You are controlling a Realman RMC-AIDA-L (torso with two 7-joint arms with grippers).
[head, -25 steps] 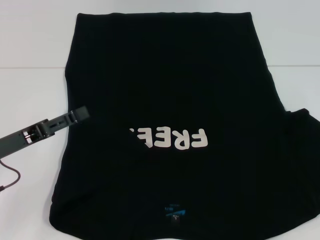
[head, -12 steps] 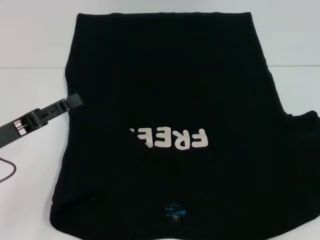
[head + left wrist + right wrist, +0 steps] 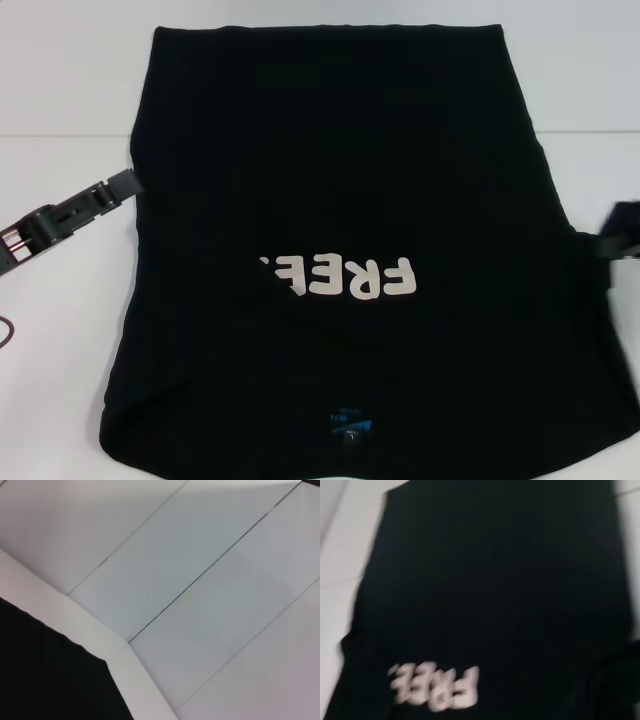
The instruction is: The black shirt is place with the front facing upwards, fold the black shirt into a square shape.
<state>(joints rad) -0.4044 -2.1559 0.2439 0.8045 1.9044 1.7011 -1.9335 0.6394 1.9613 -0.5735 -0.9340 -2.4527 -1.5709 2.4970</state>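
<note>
A white table [image 3: 60, 90] carries the black shirt [image 3: 340, 180], spread front-up across its middle, lettering toward the robot. The left gripper [image 3: 122, 183] sits at the shirt's left edge over bare table, having drawn back outward; its fingers are open, though the view is poor. At the far right, the right gripper [image 3: 622, 236] has newly entered.
</note>
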